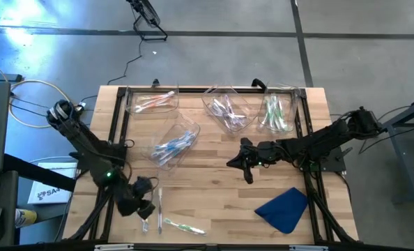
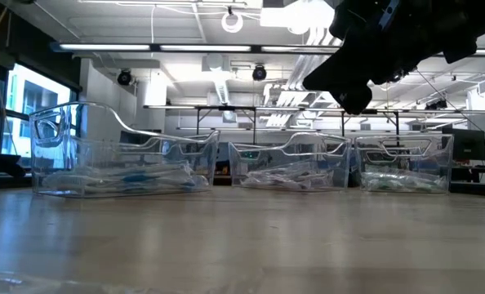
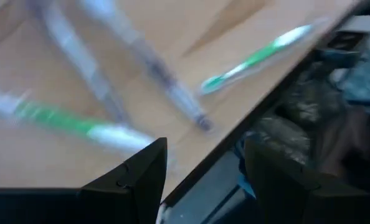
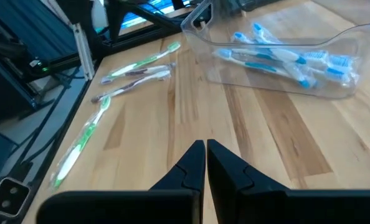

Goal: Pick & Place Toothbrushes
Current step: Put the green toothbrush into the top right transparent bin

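Note:
Four loose toothbrushes lie flat near the table's front left corner: two whitish-purple ones (image 1: 159, 202) (image 3: 154, 68), a green one (image 1: 184, 226) (image 3: 253, 59) and another green one (image 3: 66, 121). My left gripper (image 1: 143, 208) (image 3: 203, 158) hovers open just above them, at the table's front edge, touching nothing. My right gripper (image 1: 238, 162) (image 4: 205, 155) is shut and empty above the table's middle. Several more toothbrushes lie in four clear bins at the back.
The clear bins hold pink (image 1: 151, 101), blue (image 1: 173, 145) (image 4: 284, 56), purple-white (image 1: 228, 110) and green (image 1: 277, 111) brushes. A blue cloth (image 1: 284, 209) lies at the front right. Bare wood lies between the bins and the front edge. A black frame rail (image 4: 79, 43) borders the table's left side.

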`<state>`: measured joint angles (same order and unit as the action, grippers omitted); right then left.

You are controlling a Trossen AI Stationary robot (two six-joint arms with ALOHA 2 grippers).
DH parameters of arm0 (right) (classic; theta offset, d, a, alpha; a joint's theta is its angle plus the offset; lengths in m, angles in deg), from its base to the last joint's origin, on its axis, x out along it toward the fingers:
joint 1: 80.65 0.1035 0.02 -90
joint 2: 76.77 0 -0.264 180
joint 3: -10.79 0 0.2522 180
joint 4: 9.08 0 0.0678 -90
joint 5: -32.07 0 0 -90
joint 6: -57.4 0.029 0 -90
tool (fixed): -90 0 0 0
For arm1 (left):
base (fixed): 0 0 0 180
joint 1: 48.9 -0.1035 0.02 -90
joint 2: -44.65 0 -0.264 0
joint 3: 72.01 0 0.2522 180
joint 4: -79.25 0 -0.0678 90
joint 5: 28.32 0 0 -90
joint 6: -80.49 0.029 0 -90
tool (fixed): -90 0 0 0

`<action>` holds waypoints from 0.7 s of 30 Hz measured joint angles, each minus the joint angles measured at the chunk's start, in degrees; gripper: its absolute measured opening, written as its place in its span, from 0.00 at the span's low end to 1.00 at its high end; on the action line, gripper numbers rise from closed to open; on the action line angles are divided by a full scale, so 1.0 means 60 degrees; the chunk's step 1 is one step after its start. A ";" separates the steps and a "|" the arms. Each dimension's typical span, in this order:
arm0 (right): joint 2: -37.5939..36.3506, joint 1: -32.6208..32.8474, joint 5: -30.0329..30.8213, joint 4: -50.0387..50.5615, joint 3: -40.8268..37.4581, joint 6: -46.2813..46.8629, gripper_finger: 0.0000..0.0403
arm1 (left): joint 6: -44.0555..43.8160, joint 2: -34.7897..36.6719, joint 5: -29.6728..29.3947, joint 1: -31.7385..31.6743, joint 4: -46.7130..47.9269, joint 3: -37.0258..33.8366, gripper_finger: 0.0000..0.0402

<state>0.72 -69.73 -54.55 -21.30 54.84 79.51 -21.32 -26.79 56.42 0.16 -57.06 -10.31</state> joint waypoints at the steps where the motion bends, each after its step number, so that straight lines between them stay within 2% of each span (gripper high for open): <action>1: 0.0000 0.0000 -0.0090 0.0008 0.0000 -0.0003 0.02 | -0.0434 -0.0034 0.0000 0.0205 0.0204 0.0000 0.51; 6: 0.0000 -0.0004 -0.0365 0.0200 0.0000 0.0000 0.02 | -0.1323 -0.0458 -0.0016 0.0791 0.0996 -0.0003 0.51; 13: -0.0004 -0.0004 -0.0377 0.0588 0.0000 0.0015 0.02 | -0.1360 -0.0919 -0.0045 0.0762 0.2025 -0.0004 0.51; 18: -0.0004 -0.0004 -0.0368 0.0705 0.0000 0.0018 0.02 | -0.1360 -0.1006 0.0583 0.0768 0.2435 -0.0004 0.51; 21: -0.0004 -0.0004 -0.0364 0.0768 0.0000 0.0021 0.02 | -0.1364 -0.1086 0.0566 0.0768 0.2629 0.0000 0.51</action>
<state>0.70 -69.76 -56.74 -16.69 54.84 79.63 -29.51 -33.30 59.82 4.77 -41.29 -10.31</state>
